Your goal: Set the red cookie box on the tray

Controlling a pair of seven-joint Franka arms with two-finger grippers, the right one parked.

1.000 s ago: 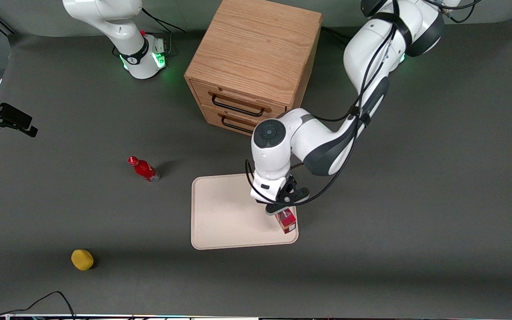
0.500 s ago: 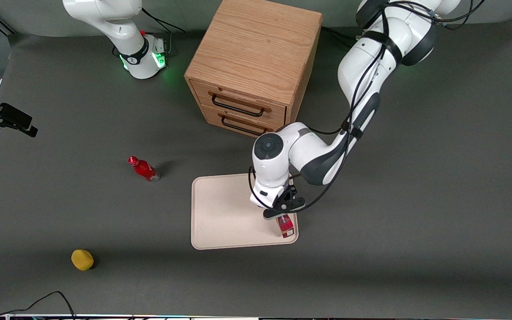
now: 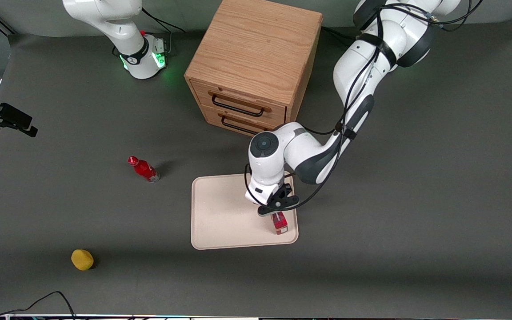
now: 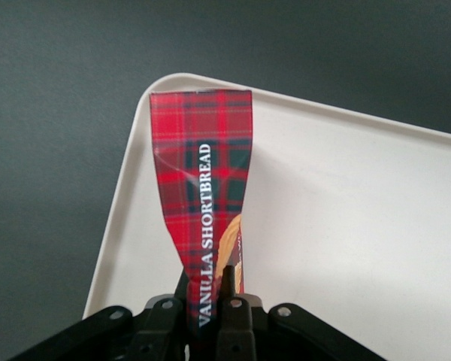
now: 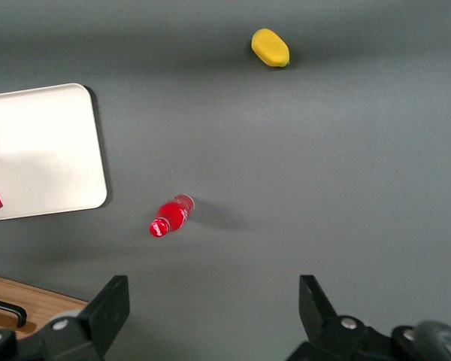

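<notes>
Nearest the front camera we see a yellow object (image 3: 82, 259) on the tabletop, toward the parked arm's end. Next comes the tray (image 3: 225, 222), and in its near corner toward the working arm, at about 4 o'clock from the tray's middle, is the box (image 3: 279, 223).

Our gripper (image 3: 276, 211) sits directly over the box and is pinched on one end; in the wrist view the fingers (image 4: 227, 289) press in on the carton's broad faces, and the plaid side runs straight away from the gripper (image 4: 210, 316) toward the tray's rounded corner (image 4: 182, 78). So the box's long axis lies across the gripper's own approach line, close to level, with its lower side at or just above the tray floor; we cannot tell whether it touches. We judge a short descent and release remain, with tipping the risk.

Farther off lie a red bottle (image 3: 143, 169) and a wooden drawer cabinet (image 3: 251, 66).
</notes>
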